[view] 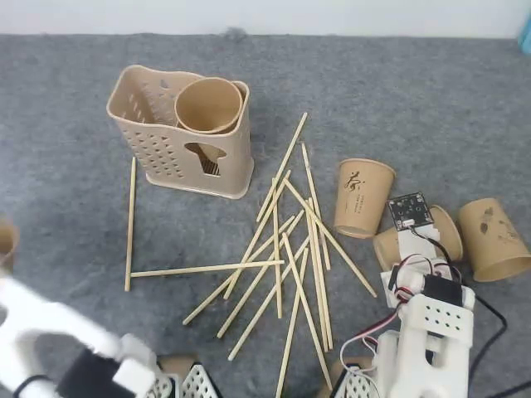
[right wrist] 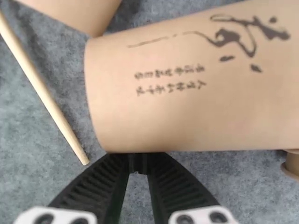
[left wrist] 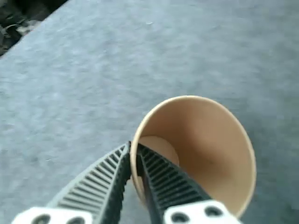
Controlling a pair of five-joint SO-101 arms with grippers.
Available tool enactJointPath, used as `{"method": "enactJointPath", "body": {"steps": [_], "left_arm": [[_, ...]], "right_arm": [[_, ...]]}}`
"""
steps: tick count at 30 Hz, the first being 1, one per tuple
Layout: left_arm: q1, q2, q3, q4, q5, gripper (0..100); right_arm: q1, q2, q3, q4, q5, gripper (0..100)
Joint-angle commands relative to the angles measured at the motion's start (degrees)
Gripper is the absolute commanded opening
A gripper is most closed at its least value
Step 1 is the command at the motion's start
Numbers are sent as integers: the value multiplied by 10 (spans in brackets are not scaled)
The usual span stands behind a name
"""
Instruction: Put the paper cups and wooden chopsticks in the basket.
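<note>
My left gripper [left wrist: 133, 161] is shut on the rim of a paper cup [left wrist: 205, 140], one finger inside the wall and one outside, above grey cloth. That cup [view: 5, 240] peeks in at the table's left edge. My right gripper [right wrist: 138, 163] is shut, its tips right at the side of a printed paper cup [right wrist: 196, 84] lying on its side, with nothing seen between them. The beige basket [view: 166, 149] stands at the back left with a cup [view: 207, 104] inside. Several wooden chopsticks [view: 282, 257] lie scattered in the middle.
Three cups lie on their sides at the right: one printed [view: 362, 197], one [view: 384, 247] partly under the right arm, one [view: 495, 239] near the edge. A single chopstick [view: 130, 224] lies left of the pile. Another chopstick [right wrist: 42, 88] runs close to the right gripper.
</note>
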Motion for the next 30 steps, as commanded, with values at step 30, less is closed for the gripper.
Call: {"method": "enactJointPath", "body": {"steps": [30], "left_arm": [[575,-28,-550,229,445,13]], "right_arm": [[6,-12,-4,-9,8,17]]}}
